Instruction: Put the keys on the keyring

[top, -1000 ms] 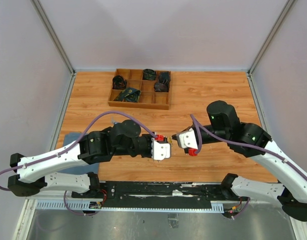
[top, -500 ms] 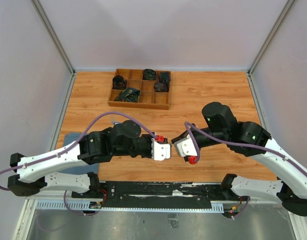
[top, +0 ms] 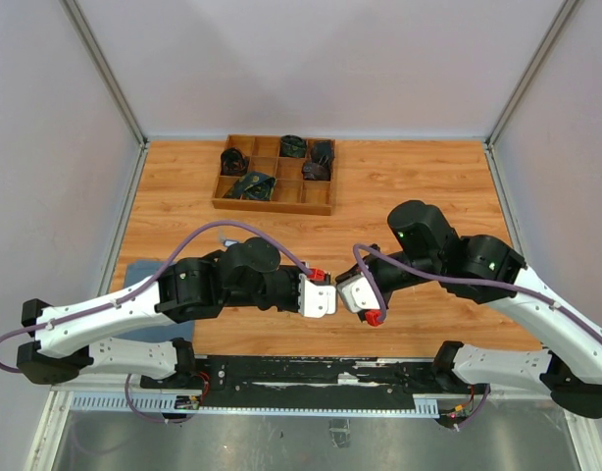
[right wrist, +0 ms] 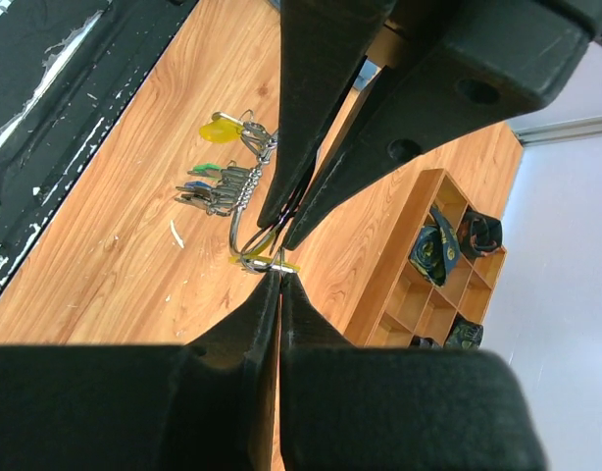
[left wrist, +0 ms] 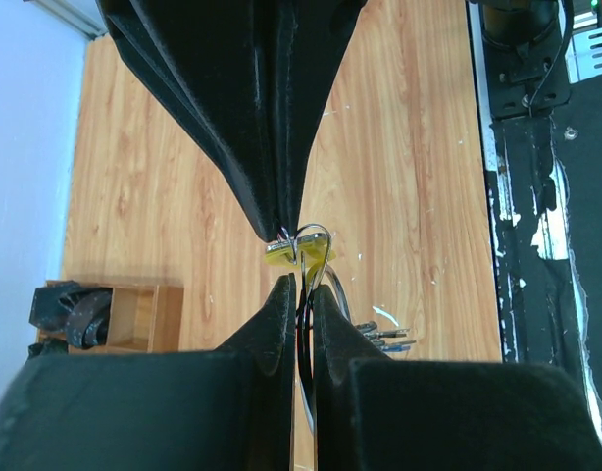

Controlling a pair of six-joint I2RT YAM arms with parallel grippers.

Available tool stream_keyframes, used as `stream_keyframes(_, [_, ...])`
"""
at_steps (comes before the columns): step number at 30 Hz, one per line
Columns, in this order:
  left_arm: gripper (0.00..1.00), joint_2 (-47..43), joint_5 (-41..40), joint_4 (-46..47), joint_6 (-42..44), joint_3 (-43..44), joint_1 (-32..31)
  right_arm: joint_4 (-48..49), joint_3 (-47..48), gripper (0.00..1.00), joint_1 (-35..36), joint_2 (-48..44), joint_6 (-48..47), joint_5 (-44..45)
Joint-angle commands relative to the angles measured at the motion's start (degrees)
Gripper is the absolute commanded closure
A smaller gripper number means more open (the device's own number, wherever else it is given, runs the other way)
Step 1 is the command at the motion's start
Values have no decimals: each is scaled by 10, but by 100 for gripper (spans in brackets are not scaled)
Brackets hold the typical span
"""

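The work is past its first key, by my reading. The left gripper [left wrist: 299, 287] has its fingers pressed together on the wire of the keyring [right wrist: 234, 241], holding it in the air on the robot's side of the wooden tray [top: 274, 204] and well apart from it. The right gripper [right wrist: 279, 279] faces it tip to tip, also pressed shut, pinching a yellow-headed key [left wrist: 277, 258] right against the ring. Key and ring touch, but whether the wire has passed through the key's hole is too small to tell in either wrist view.

The rest of the keys [right wrist: 219, 184] hang in a bunch from the held ring (green and blue heads show, with another yellow piece at one end). They are already on it, so much of the job looks done: finish threading this key.
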Motion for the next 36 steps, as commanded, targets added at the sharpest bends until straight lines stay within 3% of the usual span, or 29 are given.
stream_keyframes(1, [99,1,-4,22,7,28,-5,-20,15,100,11,5,-16,-2])
stream_keyframes(36, [100,-19,-5,53,-6,5,-5,47,-36,100,42,-22,-18,36])
